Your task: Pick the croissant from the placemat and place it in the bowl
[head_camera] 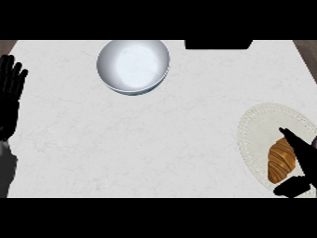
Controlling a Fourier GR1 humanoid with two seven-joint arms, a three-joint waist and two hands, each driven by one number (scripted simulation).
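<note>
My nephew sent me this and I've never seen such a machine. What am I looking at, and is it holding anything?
You are looking steeply down from a humanoid robot's head at a pale marbled counter. Its black left hand rests open at the left edge. Its black right hand lies beside a golden-brown croissant on a round cream placemat, fingers straight, not yet closed round it. An empty white round bowl stands at the far side. Nothing is held.
</note>
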